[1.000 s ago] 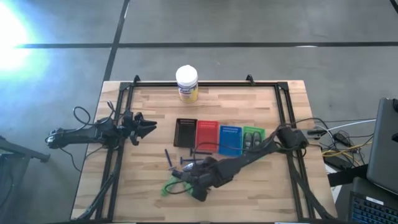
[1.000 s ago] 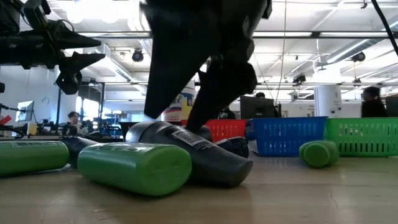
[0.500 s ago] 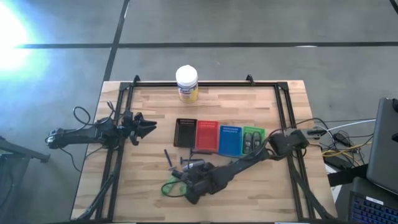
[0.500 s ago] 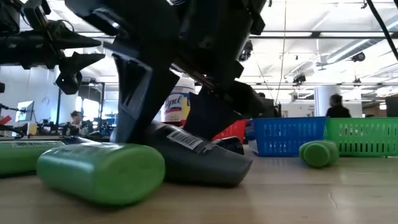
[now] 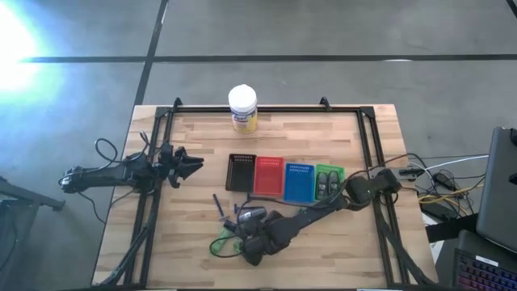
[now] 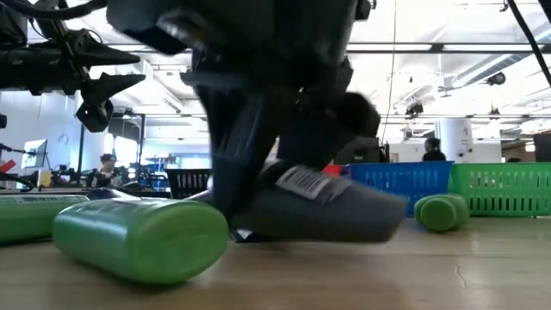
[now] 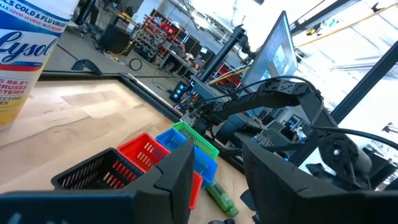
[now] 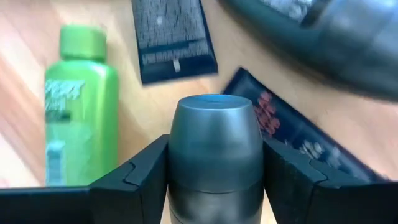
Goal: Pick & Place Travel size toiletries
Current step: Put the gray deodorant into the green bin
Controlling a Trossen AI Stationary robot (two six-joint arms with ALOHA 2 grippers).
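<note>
- Pincers, high view: right pincer [image 5: 252,243] sits low over the toiletry pile at the desk's [image 5: 194,242] front; left pincer [image 5: 192,164] hovers at the left edge, fingers slightly parted.
- Low view: grey mini bottle [image 6: 323,211] lies roughly level, long axis crosswise, beside a green tube [image 6: 142,239].
- Right wrist view: right pincer [image 8: 214,168] clamps the grey mini bottle [image 8: 214,155], cap pointing forward past the fingers; navy packets [image 8: 171,37] lie beneath.

Bright glare whitens the high view's upper left; low view's arm [image 6: 258,103] and grey bottle [image 6: 327,211] are motion-blurred.
</note>
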